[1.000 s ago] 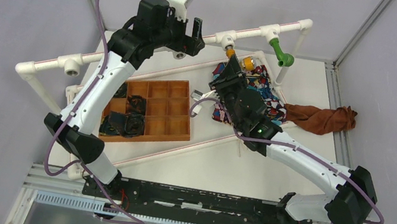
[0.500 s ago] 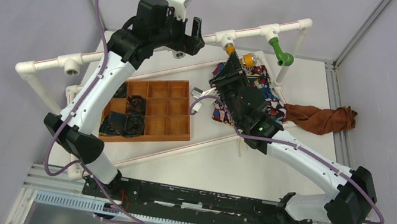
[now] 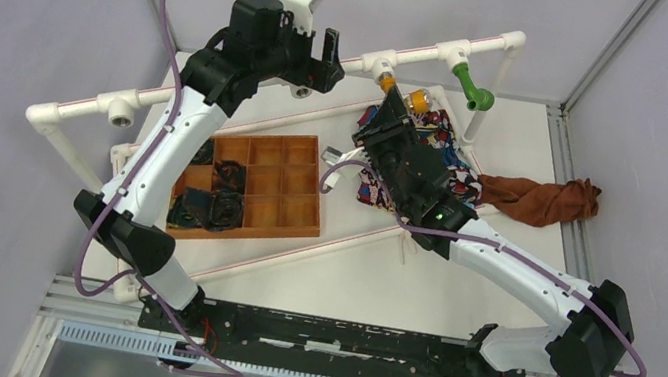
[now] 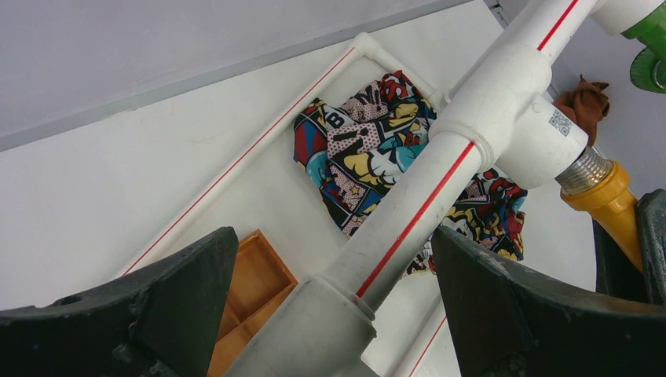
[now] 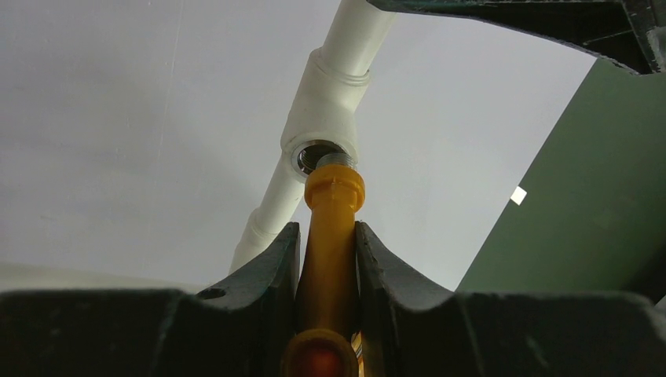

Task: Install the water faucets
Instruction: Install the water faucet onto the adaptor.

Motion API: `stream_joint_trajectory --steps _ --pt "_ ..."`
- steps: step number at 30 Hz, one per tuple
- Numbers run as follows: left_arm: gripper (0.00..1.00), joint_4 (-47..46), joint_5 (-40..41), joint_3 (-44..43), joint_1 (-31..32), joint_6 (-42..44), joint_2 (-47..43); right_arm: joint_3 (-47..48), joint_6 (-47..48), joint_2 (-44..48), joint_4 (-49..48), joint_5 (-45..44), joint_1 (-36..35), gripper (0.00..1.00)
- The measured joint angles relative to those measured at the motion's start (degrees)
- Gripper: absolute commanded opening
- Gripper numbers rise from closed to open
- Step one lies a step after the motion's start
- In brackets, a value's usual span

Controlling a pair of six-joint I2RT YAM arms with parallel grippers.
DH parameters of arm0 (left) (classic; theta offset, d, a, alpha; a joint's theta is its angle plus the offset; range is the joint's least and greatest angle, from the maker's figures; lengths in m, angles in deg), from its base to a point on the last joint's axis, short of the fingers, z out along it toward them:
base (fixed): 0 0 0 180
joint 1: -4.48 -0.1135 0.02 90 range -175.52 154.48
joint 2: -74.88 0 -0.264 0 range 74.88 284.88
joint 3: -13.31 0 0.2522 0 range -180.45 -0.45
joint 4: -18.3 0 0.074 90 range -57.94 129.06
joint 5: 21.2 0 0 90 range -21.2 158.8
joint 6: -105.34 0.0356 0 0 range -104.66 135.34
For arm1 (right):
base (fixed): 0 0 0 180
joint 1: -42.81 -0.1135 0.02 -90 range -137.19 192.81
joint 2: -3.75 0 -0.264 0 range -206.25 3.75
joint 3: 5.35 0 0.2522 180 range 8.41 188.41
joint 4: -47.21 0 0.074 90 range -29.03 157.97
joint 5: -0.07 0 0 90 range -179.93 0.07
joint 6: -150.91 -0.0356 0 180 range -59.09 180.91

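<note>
right pincer [image 5: 328, 236] nudged closer, clamped on orange-yellow faucet [image 5: 333, 196] at white fitting [image 5: 322, 118]; left pincer [image 4: 334, 236] gapes.

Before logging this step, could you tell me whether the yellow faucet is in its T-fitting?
Not yet: the metal thread of the yellow faucet sits just outside the mouth of the T-fitting, bare thread showing.

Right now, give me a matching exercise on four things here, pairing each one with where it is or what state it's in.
Column one:
1 orange faucet
2 green faucet
3 left hand
4 brown cloth

Column two:
A open, either side of the white pipe
B lying on the table, far right
C clamped in the right hand
D attached near the pipe's right end

Pairs: 1-C; 2-D; 3-A; 4-B
</note>
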Motion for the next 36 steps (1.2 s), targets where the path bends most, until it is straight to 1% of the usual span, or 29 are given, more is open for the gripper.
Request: stream_joint_trajectory --steps 36 --pt "1.00 0.1 -1.3 0.1 -0.3 0.0 -0.1 -0.1 -1.5 0.0 1.6 1.3 1.1 0.00"
